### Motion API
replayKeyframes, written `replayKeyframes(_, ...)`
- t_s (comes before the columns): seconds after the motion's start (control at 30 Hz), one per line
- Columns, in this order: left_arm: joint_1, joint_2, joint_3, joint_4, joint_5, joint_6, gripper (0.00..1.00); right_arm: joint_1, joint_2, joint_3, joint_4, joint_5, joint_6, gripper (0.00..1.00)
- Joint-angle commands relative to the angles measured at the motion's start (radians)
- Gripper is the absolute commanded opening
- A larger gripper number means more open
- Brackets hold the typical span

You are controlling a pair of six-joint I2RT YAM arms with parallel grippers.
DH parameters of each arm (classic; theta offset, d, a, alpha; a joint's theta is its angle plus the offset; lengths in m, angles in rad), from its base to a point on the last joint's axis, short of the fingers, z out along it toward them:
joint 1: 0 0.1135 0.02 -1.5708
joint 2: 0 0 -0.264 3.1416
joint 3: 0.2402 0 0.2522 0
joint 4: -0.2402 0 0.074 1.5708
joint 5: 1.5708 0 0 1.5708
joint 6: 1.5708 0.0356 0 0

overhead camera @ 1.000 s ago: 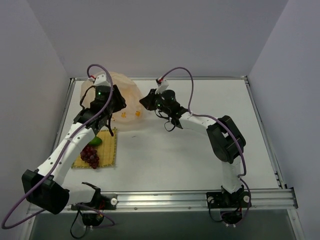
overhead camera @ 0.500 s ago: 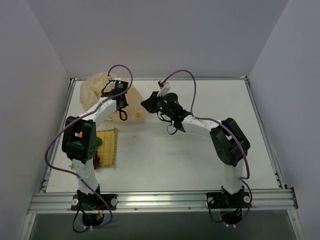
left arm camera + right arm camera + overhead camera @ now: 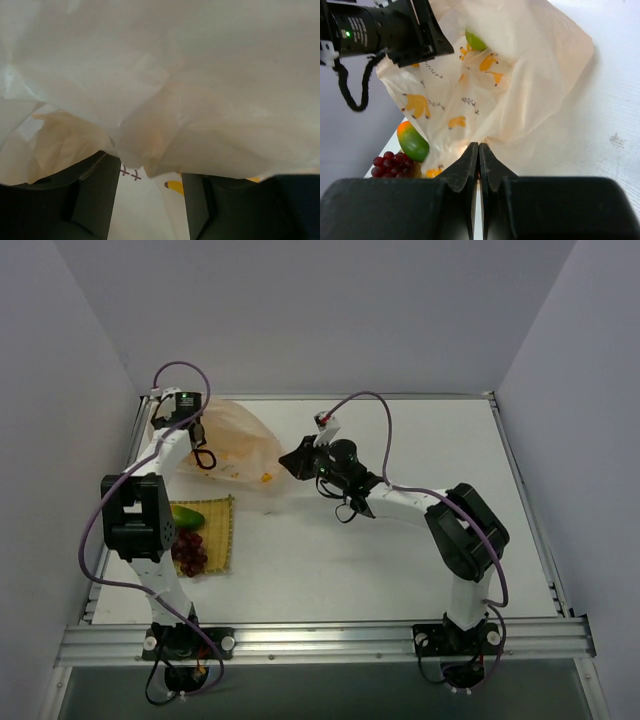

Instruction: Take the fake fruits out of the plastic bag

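The plastic bag [image 3: 240, 445] lies stretched between both grippers at the back left. My right gripper [image 3: 479, 146] is shut on its near corner; it also shows in the top view [image 3: 296, 462]. My left gripper [image 3: 195, 438] is at the bag's far left end. In the left wrist view its fingers [image 3: 97, 197] stand apart, with plastic [image 3: 200, 100] draped over the tips. A yellow-green fruit [image 3: 476, 41] shows through the bag near the left gripper [image 3: 432, 37]. A green fruit [image 3: 186, 517] and a grape bunch [image 3: 188, 552] lie on the mat.
The yellow woven mat [image 3: 216, 530] lies at the left, in front of the bag. The left arm's upper link [image 3: 135, 520] stands over the mat's left side. The table's left rail [image 3: 125, 490] runs close by.
My left arm has swung from the bag's middle to its back left end. The bag has been pulled flatter and longer. My right gripper has kept its hold and barely moved.
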Motion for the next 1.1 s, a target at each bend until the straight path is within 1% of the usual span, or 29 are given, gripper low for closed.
replayKeyframes(0.0,0.043,-0.035,0.023,0.024,0.035,-0.008,0.48,0.018,-0.047,-0.007,0.084,0.011,0.013,0.00)
replayKeyframes(0.03,0.081,-0.035,0.024,0.030,0.029,-0.006,0.50,0.018,-0.051,-0.010,0.085,0.014,0.013,0.00)
replayKeyframes(0.07,0.089,-0.033,0.021,0.036,0.037,-0.008,0.57,0.021,-0.051,-0.016,0.090,0.016,0.015,0.00)
replayKeyframes(0.13,0.109,-0.035,0.014,0.062,0.066,-0.023,0.62,0.032,-0.054,-0.018,0.091,0.020,0.018,0.00)
replayKeyframes(0.17,0.111,-0.036,0.009,0.073,0.089,-0.035,0.66,0.037,-0.051,-0.016,0.093,0.022,0.016,0.00)
replayKeyframes(0.3,0.109,-0.032,-0.006,0.114,0.118,-0.094,0.74,0.070,-0.033,-0.013,0.091,0.048,0.009,0.00)
replayKeyframes(0.47,0.111,-0.016,-0.043,0.177,0.124,-0.125,0.75,0.084,-0.002,-0.021,0.102,0.060,0.009,0.00)
replayKeyframes(0.53,0.111,-0.012,-0.054,0.194,0.078,-0.128,0.77,0.080,-0.018,-0.022,0.079,0.103,-0.010,0.00)
replayKeyframes(0.6,0.118,-0.009,-0.066,0.235,0.075,-0.119,0.80,0.081,-0.025,-0.018,0.055,0.135,-0.054,0.00)
replayKeyframes(0.7,0.126,0.008,-0.066,0.329,0.133,-0.117,0.81,0.084,-0.016,-0.009,0.032,0.149,-0.074,0.00)
replayKeyframes(0.8,0.125,0.056,-0.017,0.347,0.156,-0.134,0.82,0.087,0.014,-0.010,0.055,0.129,-0.051,0.00)
replayKeyframes(0.83,0.123,0.066,-0.007,0.384,0.156,-0.138,0.83,0.089,0.031,-0.006,0.058,0.123,-0.048,0.00)
replayKeyframes(0.9,0.123,0.096,0.012,0.386,0.104,-0.173,0.83,0.093,0.041,0.008,0.056,0.115,-0.048,0.00)
replayKeyframes(1.0,0.126,0.119,-0.003,0.466,0.055,-0.221,0.86,0.098,0.051,0.020,0.052,0.109,-0.053,0.00)
replayKeyframes(1.07,0.128,0.139,0.003,0.491,0.035,-0.256,0.88,0.103,0.059,0.030,0.052,0.102,-0.051,0.00)
